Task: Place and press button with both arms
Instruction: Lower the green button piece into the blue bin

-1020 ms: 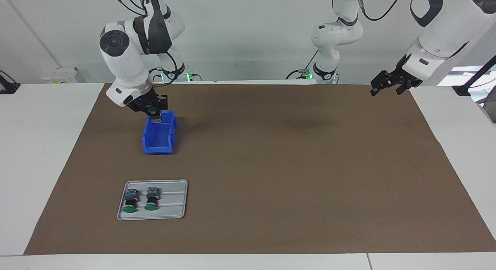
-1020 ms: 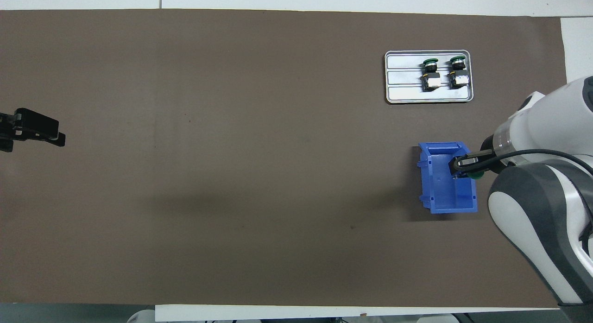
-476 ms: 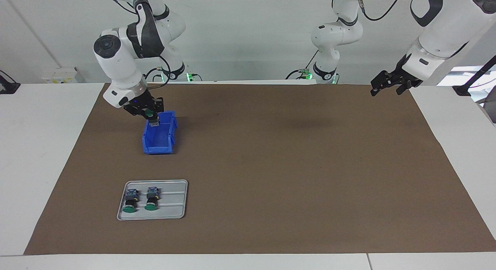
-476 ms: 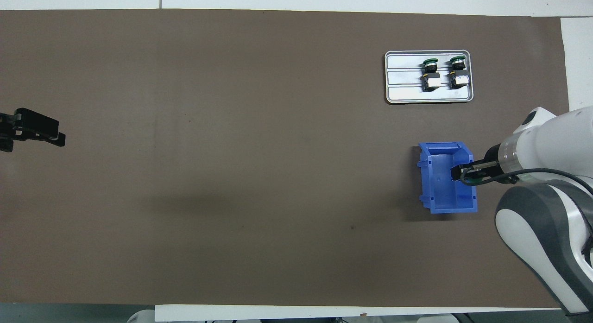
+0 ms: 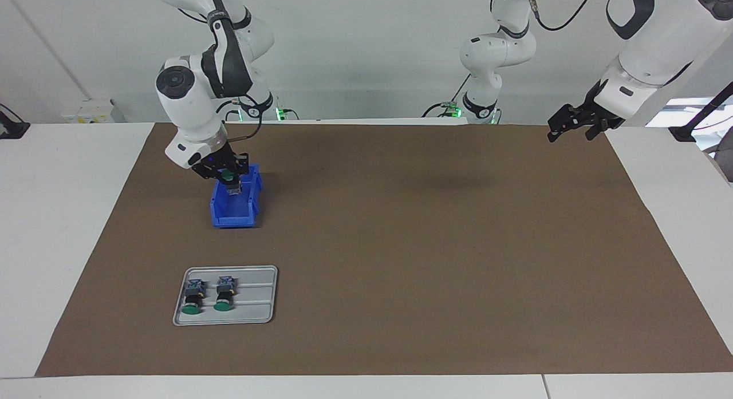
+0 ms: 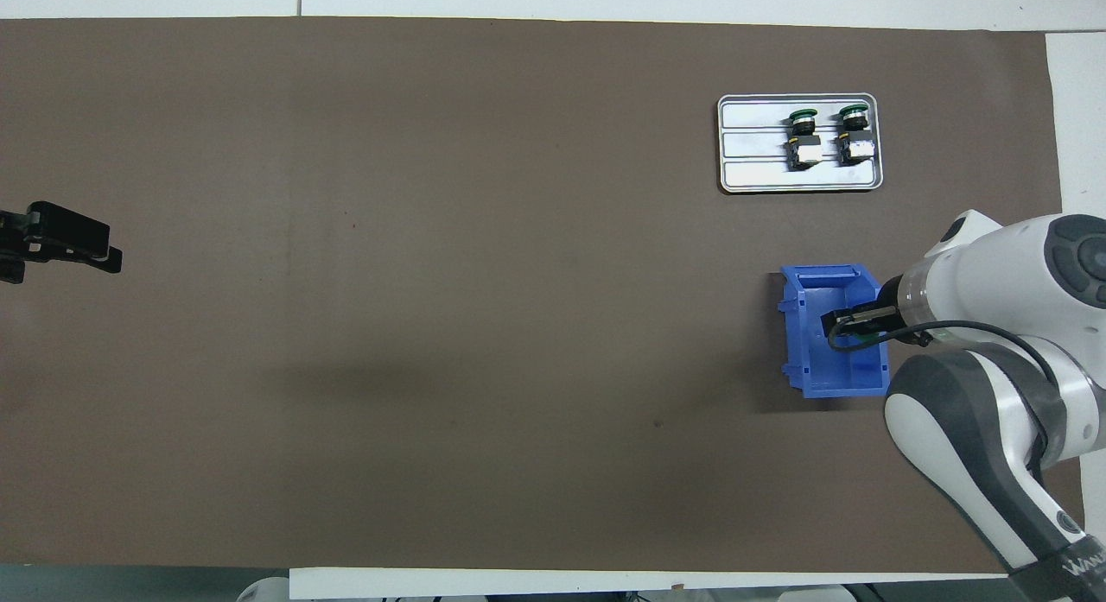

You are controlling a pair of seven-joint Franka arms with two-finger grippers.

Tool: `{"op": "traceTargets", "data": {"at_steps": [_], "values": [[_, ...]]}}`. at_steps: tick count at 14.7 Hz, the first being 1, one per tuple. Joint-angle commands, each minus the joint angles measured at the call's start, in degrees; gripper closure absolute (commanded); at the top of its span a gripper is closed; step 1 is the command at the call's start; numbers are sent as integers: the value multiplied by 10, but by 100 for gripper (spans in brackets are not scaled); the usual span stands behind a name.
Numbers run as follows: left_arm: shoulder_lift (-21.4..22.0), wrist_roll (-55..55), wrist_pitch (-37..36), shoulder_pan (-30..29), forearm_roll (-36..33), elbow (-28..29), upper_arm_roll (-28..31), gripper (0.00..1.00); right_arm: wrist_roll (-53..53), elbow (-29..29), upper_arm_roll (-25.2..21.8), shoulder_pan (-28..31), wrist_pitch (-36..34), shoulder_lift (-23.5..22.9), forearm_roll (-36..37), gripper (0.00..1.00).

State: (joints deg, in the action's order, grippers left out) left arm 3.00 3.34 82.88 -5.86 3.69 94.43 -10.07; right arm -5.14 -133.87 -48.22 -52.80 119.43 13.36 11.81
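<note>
Right gripper [image 5: 229, 178]: pinching the button [image 5: 228, 175] over the blue bin [image 5: 220, 207], green cap uppermost.
Left gripper [image 5: 567, 126]: waiting with fingers spread, over the mat's edge at its own end.
Handling: judged light, rigid and smooth; the black body is offering the surest hold.
Tray [image 5: 260, 296]: carrying two spare buttons [image 5: 208, 295], lying on their sides.
Hidden: the gripper is masking the held button's lower end and part of the bin's interior.

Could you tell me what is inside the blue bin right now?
Over the blue bin, the right claw holds a green-capped button. The bin floor that shows looks bare; the claw covers the rest.
</note>
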Motion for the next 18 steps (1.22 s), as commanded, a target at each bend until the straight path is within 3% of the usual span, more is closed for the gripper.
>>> {"op": "traceTargets", "data": {"at_steps": [1, 6, 12, 18], "values": [[18, -4, 12, -4, 4, 21, 1, 0, 20, -10, 5, 16, 19, -16, 11, 76], [18, -4, 13, -4, 4, 21, 1, 0, 41, -16, 5, 29, 40, -25, 10, 76], [18, -4, 12, -5, 4, 21, 1, 0, 36, -17, 5, 22, 90, -69, 1, 76], [18, -4, 13, -4, 4, 21, 1, 0, 34, -17, 6, -2, 86, -71, -41, 75]]}}
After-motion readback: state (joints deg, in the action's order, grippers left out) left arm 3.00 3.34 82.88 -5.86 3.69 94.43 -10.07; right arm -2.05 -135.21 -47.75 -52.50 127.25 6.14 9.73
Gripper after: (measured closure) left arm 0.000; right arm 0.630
